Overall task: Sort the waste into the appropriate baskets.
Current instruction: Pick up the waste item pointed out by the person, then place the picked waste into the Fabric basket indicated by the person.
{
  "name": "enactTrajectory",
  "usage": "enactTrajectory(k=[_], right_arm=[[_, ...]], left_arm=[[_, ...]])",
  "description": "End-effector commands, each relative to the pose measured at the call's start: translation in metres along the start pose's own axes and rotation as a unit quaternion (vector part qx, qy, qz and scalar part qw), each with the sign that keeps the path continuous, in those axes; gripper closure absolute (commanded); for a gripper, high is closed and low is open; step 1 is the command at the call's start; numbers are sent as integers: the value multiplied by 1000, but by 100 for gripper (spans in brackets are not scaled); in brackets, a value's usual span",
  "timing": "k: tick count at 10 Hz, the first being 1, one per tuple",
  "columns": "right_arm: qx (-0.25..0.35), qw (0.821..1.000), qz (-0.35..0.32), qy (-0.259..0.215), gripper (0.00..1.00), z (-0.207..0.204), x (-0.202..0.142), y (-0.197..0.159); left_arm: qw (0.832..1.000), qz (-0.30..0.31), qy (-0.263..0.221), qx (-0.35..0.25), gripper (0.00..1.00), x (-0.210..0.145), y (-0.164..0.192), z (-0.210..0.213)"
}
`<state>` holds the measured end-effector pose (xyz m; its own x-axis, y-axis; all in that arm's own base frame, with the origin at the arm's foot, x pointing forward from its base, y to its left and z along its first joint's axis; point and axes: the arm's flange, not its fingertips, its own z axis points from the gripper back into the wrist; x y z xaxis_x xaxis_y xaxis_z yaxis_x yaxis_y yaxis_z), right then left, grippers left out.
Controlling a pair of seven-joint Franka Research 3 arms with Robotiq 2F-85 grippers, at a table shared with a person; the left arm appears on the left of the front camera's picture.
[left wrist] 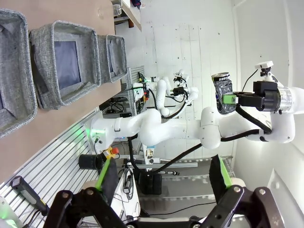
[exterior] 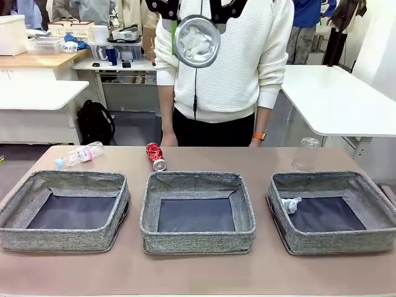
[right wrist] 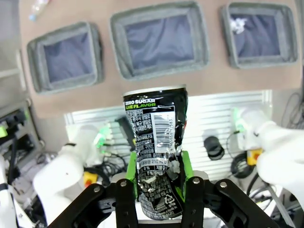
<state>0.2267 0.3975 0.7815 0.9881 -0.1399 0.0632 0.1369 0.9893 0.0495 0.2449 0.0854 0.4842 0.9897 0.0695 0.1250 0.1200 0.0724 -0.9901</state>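
Crushed dark can (right wrist: 154,128) sits clamped level in the right pincer (right wrist: 159,165), high above 3 baskets (right wrist: 161,71); left pincer (left wrist: 163,173) gapes empty. Best play: centre over a basket without the paper wad (right wrist: 236,22), descend, then release.

**Right wrist view.** Crushed dark can (right wrist: 154,142): lower end in plain view between the right fingers (right wrist: 131,173) clamped either side of it, base just above the bottom edge. The fine print beside the barcode is unreadable. Blue-capped bottle (right wrist: 37,9), far beyond the fingers and to their left: blurred, clipped by the top edge. Paper wad (right wrist: 237,22), far beyond and to their right: too small to tell its form.

**Left wrist view.** Left fingers (left wrist: 106,178), spread wide: bases run off the bottom edge. Nearest basket (left wrist: 19,71), beyond and left of them: cut by the left edge. Farthest basket (left wrist: 122,57): almost fully visible beyond the middle basket (left wrist: 42,61).

**Front view.** Clear bottle (exterior: 305,158): faint against the bench (exterior: 198,272); cap cannot be told.
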Motion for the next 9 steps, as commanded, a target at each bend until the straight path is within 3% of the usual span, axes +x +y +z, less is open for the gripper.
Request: enactTrajectory(k=[1,9], right_arm=[[-4,1000,-8,-7,60,-3,-2,-3],[-4,1000,-8,-7,60,-3,-2,-3]], left_arm=[[1000,-10,-3,-6,0,-1,-1,-1],[1000,-10,-3,-6,0,-1,-1,-1]])
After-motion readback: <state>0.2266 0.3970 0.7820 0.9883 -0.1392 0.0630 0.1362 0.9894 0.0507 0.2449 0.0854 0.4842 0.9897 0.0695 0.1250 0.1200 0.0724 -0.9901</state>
